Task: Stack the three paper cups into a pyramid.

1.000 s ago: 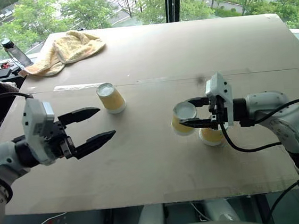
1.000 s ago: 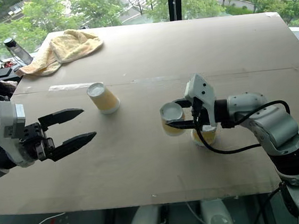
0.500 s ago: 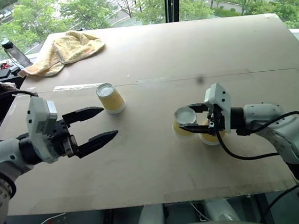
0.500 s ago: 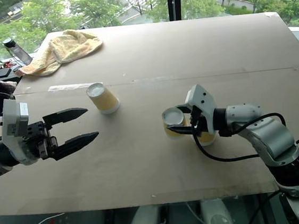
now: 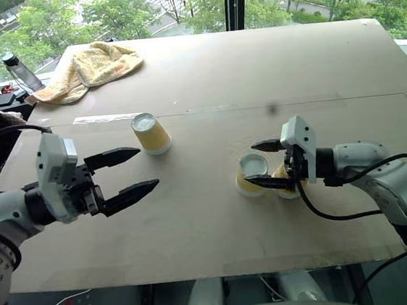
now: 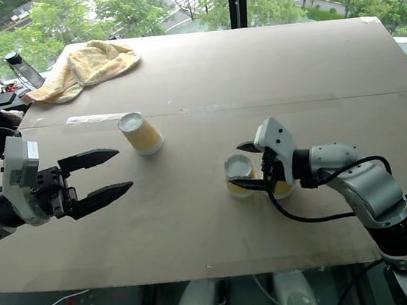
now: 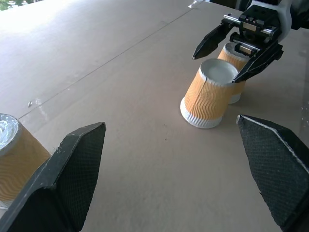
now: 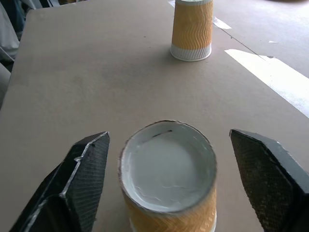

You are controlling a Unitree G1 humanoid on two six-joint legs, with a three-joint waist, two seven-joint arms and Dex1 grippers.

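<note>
Brown cardboard tabletop (image 5: 202, 72): two inverted yellow-orange paper cups (image 5: 252, 174) touching, mid-right; right gripper (image 5: 268, 164) spread wide around the nearer, not gripping. Third cup (image 5: 150, 133) stands well apart. Left gripper (image 5: 129, 173) gaping, empty.

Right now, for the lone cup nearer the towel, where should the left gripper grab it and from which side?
Grip the lone cup across its yellow wavy side, about mid-height. It stands upside down, base up and wide rim on the table, so the sides are the only free hold. The open left gripper could probably come in level from the robot's side.
</note>
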